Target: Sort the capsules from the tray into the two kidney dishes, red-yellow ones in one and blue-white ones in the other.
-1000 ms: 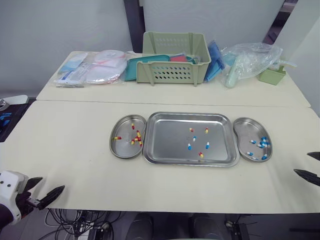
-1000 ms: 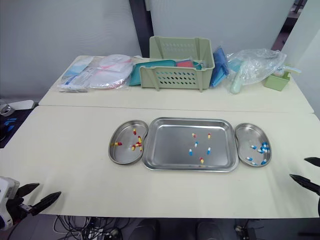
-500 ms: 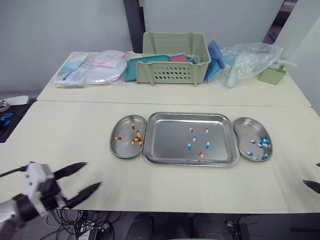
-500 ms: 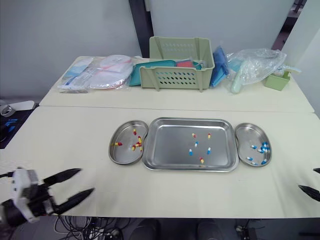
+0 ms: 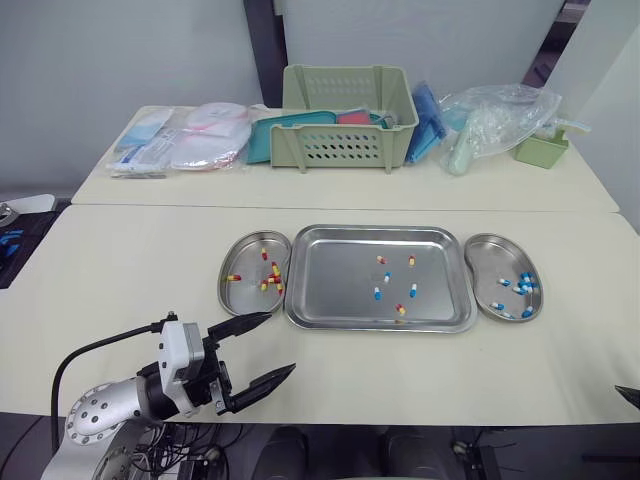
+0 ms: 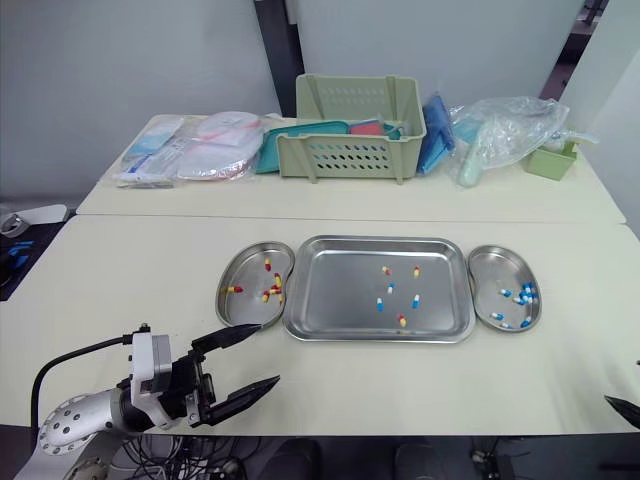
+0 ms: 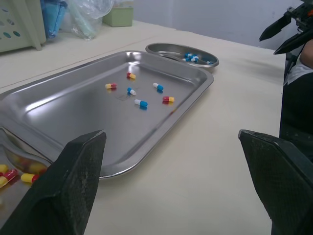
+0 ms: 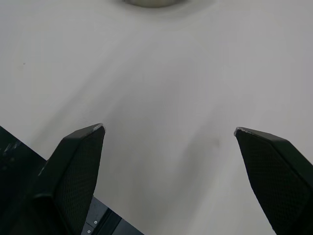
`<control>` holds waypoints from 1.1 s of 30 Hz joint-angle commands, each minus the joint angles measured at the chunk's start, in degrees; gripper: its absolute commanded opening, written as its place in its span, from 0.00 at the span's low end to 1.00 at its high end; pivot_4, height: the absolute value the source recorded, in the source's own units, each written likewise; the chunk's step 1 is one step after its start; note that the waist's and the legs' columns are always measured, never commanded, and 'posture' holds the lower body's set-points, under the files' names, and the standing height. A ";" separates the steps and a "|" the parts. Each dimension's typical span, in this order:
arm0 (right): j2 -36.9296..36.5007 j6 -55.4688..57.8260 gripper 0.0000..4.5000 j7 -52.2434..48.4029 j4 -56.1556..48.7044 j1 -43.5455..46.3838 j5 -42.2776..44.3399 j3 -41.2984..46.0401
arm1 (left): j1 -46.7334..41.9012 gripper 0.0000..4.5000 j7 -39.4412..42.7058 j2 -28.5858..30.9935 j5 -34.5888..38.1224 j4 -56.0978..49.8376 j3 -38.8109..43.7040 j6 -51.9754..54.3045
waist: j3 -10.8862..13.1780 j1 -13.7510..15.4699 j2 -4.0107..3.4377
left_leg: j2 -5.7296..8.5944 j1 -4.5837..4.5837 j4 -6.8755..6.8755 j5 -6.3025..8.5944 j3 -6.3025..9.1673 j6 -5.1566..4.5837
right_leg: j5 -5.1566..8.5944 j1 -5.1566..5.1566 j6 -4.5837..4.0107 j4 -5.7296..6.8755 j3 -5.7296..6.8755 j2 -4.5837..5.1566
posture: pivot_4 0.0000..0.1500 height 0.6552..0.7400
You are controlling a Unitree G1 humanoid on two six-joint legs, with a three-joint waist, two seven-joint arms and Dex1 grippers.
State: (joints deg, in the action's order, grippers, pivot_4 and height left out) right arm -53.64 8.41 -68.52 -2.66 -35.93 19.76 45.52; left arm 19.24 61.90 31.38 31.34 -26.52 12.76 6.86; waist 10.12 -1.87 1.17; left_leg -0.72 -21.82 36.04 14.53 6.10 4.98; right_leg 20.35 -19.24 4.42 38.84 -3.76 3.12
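A cream table (image 5: 120, 260) carries the work. The left hand (image 5: 280, 342), its fingers spread wide and empty, hovers near the front edge, just short of the left kidney dish (image 5: 243, 295) with its red-yellow capsules (image 5: 271, 283). Beyond lies the tray (image 5: 330, 285). Its nearest red-yellow capsule (image 5: 400, 309) looks the sensible target: clear the rim, narrow the fingers, come down steeply. The right hand (image 8: 168, 128), equally wide and empty, hangs over bare table.

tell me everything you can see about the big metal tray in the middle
The tray is a shiny rectangular pan, steel by its look, with rounded corners and a raised rim, lying flat on the cream table. Six capsules lie loose middle-right in it: three red-yellow, three blue-white. The left kidney dish and right kidney dish sit close against its short sides.
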 commanded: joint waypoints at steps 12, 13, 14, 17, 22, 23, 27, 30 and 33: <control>3.95 33.72 1.00 26.58 -47.86 16.08 17.52 -22.88 | -2.05 1.00 1.28 1.09 0.29 0.15 -3.01 -3.50 | 0.02 0.19 0.20 | 0.00 -0.08 0.03 0.00 0.16 0.00 | 0.00 -0.01 0.00 0.00 0.12 -0.01 | 1.00 1.00; 4.74 35.18 1.00 29.22 -48.13 19.43 16.49 -26.89 | -1.91 1.00 1.30 1.09 0.14 0.03 -3.33 -3.73 | 0.02 0.19 0.20 | -0.01 -0.09 0.03 0.00 0.16 0.00 | 0.00 -0.03 0.00 0.01 0.12 -0.01 | 1.00 1.00; 5.36 36.32 1.00 31.15 -48.12 22.12 15.57 -30.26 | -1.86 1.00 1.27 1.06 -0.02 0.00 -3.65 -3.94 | 0.02 0.17 0.20 | 0.00 -0.08 0.03 0.00 0.16 0.00 | 0.00 -0.03 0.00 0.01 0.12 -0.01 | 1.00 1.00; 8.27 39.24 0.86 36.60 -46.45 29.36 12.41 -39.46 | -1.98 1.00 1.13 0.89 -0.31 0.31 -4.39 -4.72 | 0.03 0.15 0.20 | 0.00 -0.08 0.02 -0.01 0.17 0.00 | 0.00 -0.06 0.00 0.02 0.12 -0.01 | 1.00 1.00; 13.51 42.62 0.57 43.40 -42.92 39.00 6.83 -50.34 | -1.90 1.00 1.22 1.02 -0.49 0.81 -4.94 -5.78 | 0.03 0.12 0.19 | -0.01 -0.10 0.02 -0.01 0.19 0.00 | 0.00 -0.09 0.00 0.02 0.13 -0.01 | 1.00 1.00; 14.67 43.26 0.57 44.69 -41.94 40.92 5.53 -52.30 | -1.92 1.00 1.34 1.05 -0.55 1.04 -4.97 -6.05 | 0.03 0.11 0.19 | -0.01 -0.09 0.02 -0.01 0.19 0.00 | 0.00 -0.10 0.00 0.03 0.13 -0.01 | 1.00 1.00; 19.91 46.53 0.57 49.75 -37.87 46.91 1.46 -57.47 | -1.95 1.00 1.35 1.02 -0.73 1.51 -5.28 -6.81 | 0.03 0.04 0.17 | -0.01 -0.09 0.01 -0.01 0.21 0.00 | 0.00 -0.14 0.00 0.05 0.13 -0.02 | 1.00 1.00; 23.52 49.08 0.57 52.47 -34.16 51.54 -1.55 -61.32 | -1.89 1.00 1.41 1.00 -0.86 1.74 -5.55 -7.38 | 0.04 0.02 0.16 | -0.01 -0.11 0.01 -0.01 0.20 0.00 | 0.00 -0.17 0.00 0.06 0.13 -0.02 | 1.00 1.00; 25.50 51.00 0.57 53.67 -32.02 53.48 -3.41 -63.51 | -1.86 1.00 1.30 1.00 -1.07 2.03 -5.84 -7.88 | 0.04 0.01 0.15 | -0.02 -0.13 0.00 -0.01 0.22 0.00 | -0.01 -0.21 -0.01 0.08 0.13 -0.02 | 1.00 1.00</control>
State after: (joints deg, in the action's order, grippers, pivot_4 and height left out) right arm -28.61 58.63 -15.76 -34.25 16.88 17.48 -17.36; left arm 17.27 63.14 32.27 30.22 -24.06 6.88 0.45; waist 10.16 -1.86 1.32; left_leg -0.73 -21.97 36.04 14.52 6.31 4.98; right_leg 20.34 -19.48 4.41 38.93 -3.64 3.10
